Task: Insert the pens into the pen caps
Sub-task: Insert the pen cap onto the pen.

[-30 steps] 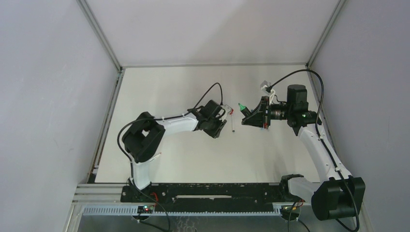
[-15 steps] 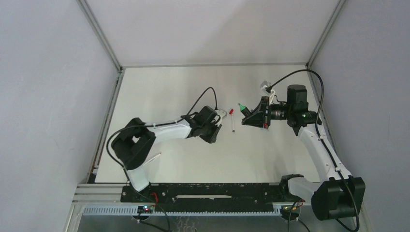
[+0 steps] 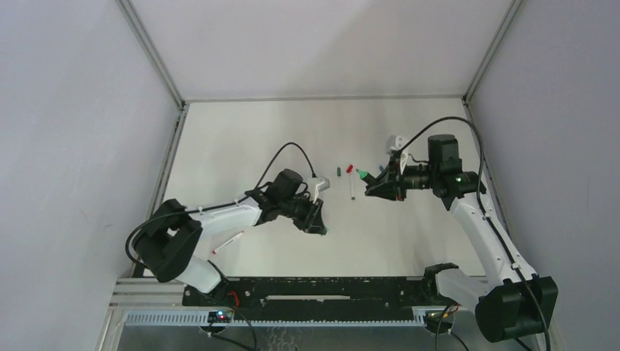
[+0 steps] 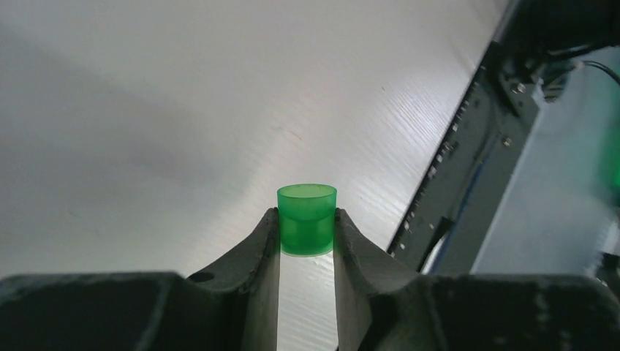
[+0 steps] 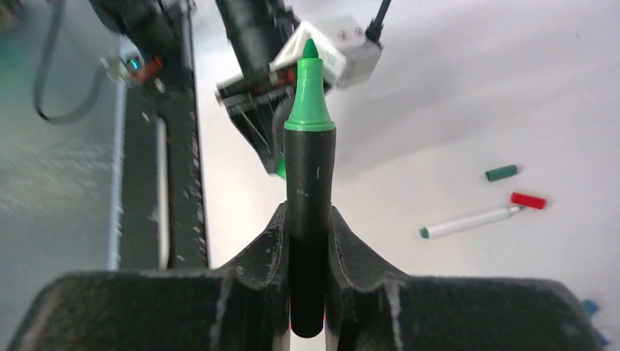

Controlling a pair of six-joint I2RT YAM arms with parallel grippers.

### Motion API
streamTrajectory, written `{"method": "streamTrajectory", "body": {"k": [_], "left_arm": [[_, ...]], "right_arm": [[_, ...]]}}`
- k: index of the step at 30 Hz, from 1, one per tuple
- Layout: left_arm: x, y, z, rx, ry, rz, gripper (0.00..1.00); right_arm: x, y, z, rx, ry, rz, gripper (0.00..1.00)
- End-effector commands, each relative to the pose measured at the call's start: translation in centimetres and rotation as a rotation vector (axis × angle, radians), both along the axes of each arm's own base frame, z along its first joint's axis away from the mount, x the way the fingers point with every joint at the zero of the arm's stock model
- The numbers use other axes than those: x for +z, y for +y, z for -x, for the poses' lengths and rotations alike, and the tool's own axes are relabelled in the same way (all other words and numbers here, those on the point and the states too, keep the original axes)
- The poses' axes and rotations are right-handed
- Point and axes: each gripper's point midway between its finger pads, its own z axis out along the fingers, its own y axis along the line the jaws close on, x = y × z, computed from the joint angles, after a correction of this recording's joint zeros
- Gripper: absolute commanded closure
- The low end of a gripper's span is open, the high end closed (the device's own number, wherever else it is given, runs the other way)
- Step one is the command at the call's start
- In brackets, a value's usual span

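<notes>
1. Left wrist view: left fingers [image 4: 271, 232] are closed narrowly on the green cap [image 4: 307, 218]; the desk [image 4: 146, 131] lies beyond
2. Right wrist view: right fingers [image 5: 272, 245] clamp the black pen [image 5: 309, 183]; its green tip points toward the left arm
3. This view resolves the white pen [image 5: 468, 221], the red cap [image 5: 528, 200] just beside its end and the dark green cap [image 5: 501, 173] nearby
4. Top view alone shows a red-ended pen [image 3: 228, 241] beside the left arm; bare desk runs to the far edge and side walls
</notes>
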Motion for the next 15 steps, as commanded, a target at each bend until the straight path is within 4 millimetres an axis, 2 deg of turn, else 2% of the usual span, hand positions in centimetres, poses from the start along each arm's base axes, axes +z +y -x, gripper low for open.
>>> {"method": "streamTrajectory", "body": {"k": [1,7,11,15], "left_arm": [[2.9,0.0,1.8,-0.081,0.044,0.153,0.88],[4.1,0.4,3.7,-0.175,0.075,0.19,0.88],[4.6,0.1,4.6,-0.214,0.082,0.224,0.88],[4.8,-0.2,5.7,-0.254,0.088,0.245,0.88]], "right_arm": [[-2.5,0.4,0.8,0.145,-0.296,0.215,0.98],[-7.9,1.0,2.0,0.331,-0.438,0.468,0.97],[-10.0,1.0,3.3,0.429,-0.616,0.548,1.0],[-12.1,0.4,3.6,0.484,-0.74,0.636,1.0]]}}
